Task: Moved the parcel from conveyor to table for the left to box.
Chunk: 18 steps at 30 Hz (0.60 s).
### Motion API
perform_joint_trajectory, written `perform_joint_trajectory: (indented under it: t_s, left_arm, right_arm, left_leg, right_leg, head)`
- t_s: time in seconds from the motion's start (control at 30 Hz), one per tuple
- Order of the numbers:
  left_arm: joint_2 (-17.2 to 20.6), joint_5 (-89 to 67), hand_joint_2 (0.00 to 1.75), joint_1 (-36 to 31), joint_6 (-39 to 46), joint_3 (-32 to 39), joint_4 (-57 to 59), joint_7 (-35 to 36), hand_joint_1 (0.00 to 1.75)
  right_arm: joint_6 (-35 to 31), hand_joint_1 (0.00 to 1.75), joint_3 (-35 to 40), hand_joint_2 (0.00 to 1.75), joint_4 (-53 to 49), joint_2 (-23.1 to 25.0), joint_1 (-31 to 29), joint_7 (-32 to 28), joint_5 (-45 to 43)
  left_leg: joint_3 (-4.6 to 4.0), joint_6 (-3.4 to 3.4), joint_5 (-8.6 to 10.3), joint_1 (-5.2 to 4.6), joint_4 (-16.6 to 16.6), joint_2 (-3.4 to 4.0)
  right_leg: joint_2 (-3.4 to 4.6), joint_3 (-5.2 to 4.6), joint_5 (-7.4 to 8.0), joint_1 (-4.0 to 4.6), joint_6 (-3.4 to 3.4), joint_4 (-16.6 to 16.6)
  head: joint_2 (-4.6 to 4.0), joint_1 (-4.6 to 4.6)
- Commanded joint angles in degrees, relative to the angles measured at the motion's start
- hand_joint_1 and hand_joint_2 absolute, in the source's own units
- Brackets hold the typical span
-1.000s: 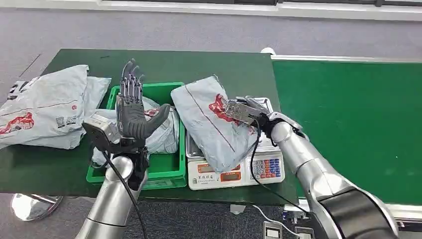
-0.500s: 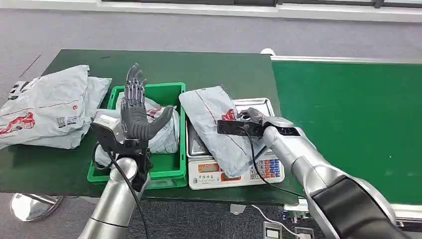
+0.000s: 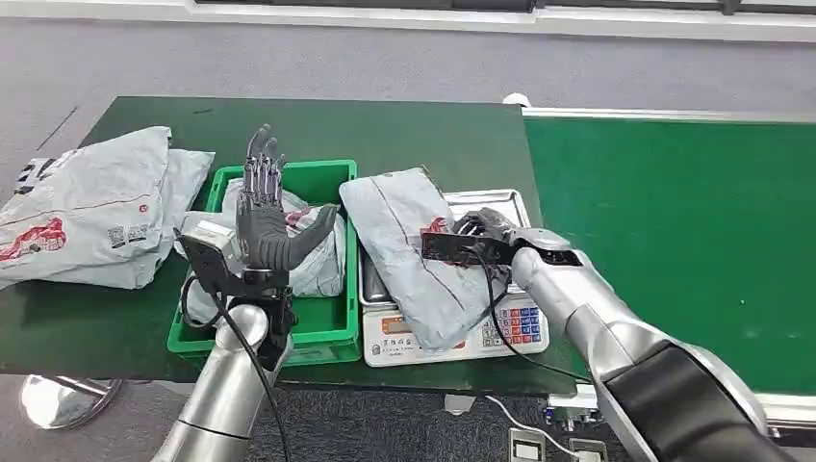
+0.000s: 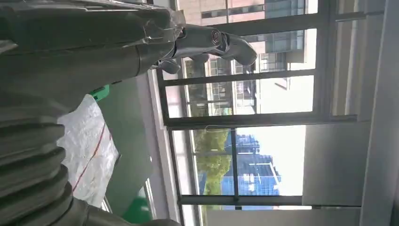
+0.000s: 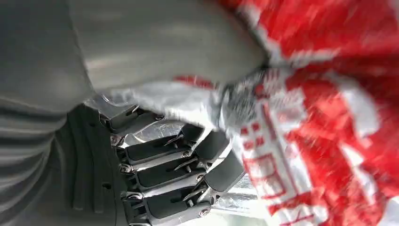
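A grey parcel (image 3: 399,241) with red print lies flat across the weighing scale (image 3: 457,339). My right hand (image 3: 473,240) grips its right edge. In the right wrist view the dark fingers (image 5: 186,172) curl under the parcel (image 5: 329,122) and the thumb lies over it. My left hand (image 3: 267,217) stands upright and open over the green box (image 3: 332,325), holding nothing. The left wrist view shows that hand (image 4: 61,52) and a grey parcel (image 4: 89,150) below it.
Grey parcels (image 3: 313,260) lie inside the green box. A pile of more parcels (image 3: 87,207) sits at the table's left end. The green conveyor belt (image 3: 674,241) runs along the right, next to the scale.
My right hand has come down with the parcel, which went from tilted in the air to lying flat on the scale. The left hand has barely shifted.
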Motion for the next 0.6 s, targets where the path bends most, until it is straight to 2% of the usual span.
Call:
perform_joint_trajectory:
  t_s: [0.03, 0.13, 0.33, 0.5, 0.53, 0.57, 0.6]
  left_arm:
    - [0.52, 0.16, 1.75, -2.39, 0.08, 0.46, 3.47, 0.13, 0.0]
    - [0.68, 0.18, 1.75, -2.12, 0.19, 0.52, 3.16, 0.13, 0.0]
    - [1.01, 1.26, 1.75, -1.22, 0.32, 1.1, 1.97, 0.13, 0.0]
    - [0.76, 2.06, 1.75, -2.65, -2.14, 0.96, 5.48, 0.13, 0.0]
    - [0.69, 2.03, 1.75, -3.2, -2.69, 0.81, 6.47, 0.13, 0.0]
    - [0.52, 1.36, 1.75, -3.22, -1.21, 0.61, 5.53, 0.13, 0.0]
    - [0.27, 1.35, 1.75, -3.65, -0.92, 0.49, 6.32, 0.13, 0.0]
  right_arm:
    - [0.33, 0.0, 2.02, 1.75, 4.17, -0.36, -0.23, -0.06, -0.25]
    - [-0.92, 0.0, 1.56, 1.75, 3.77, -0.51, -0.37, -0.62, -0.64]
    - [-11.72, 0.0, -5.04, 1.75, -0.96, -1.47, 0.89, -9.89, -7.7]
    - [-17.5, 0.0, -9.97, 1.75, -7.76, -2.71, 3.13, -19.97, -13.99]
    - [-16.98, 0.0, -11.17, 1.75, -9.26, -2.8, 3.75, -23.11, -16.3]
    - [-19.77, 0.0, -14.74, 1.75, -13.65, -2.98, 5.61, -29.15, -20.92]
    - [-20.37, 0.0, -15.2, 1.75, -16.93, -4.08, 7.07, -30.09, -21.68]
  left_leg:
    - [0.19, -0.05, 0.02, 0.09, -0.17, -0.1]
    - [0.09, -0.02, 0.0, 0.07, -0.05, -0.07]
    - [0.09, -0.03, 0.01, 0.04, -0.09, -0.05]
    - [0.05, -0.04, 0.01, 0.05, -0.08, -0.14]
    - [0.01, -0.02, 0.0, 0.03, -0.03, -0.12]
    - [0.07, -0.03, 0.01, 0.06, -0.08, -0.16]
    - [0.01, -0.02, 0.0, 0.04, -0.02, -0.13]
  right_leg:
    - [-0.09, 0.25, 0.01, 0.1, -0.09, -0.22]
    - [-0.07, 0.15, -0.01, 0.08, -0.05, -0.1]
    - [-0.05, 0.12, 0.0, 0.04, -0.06, -0.09]
    - [-0.13, 0.11, -0.02, 0.05, -0.07, -0.1]
    - [-0.11, 0.06, -0.02, 0.04, -0.04, -0.05]
    - [-0.16, 0.15, -0.02, 0.07, -0.07, -0.12]
    - [-0.12, 0.06, -0.02, 0.04, -0.04, -0.05]
  head:
    - [0.0, 0.0]
    - [0.0, 0.0]
    - [0.0, 0.0]
    - [0.0, 0.0]
    - [0.0, 0.0]
    - [0.0, 0.0]
    - [0.0, 0.0]
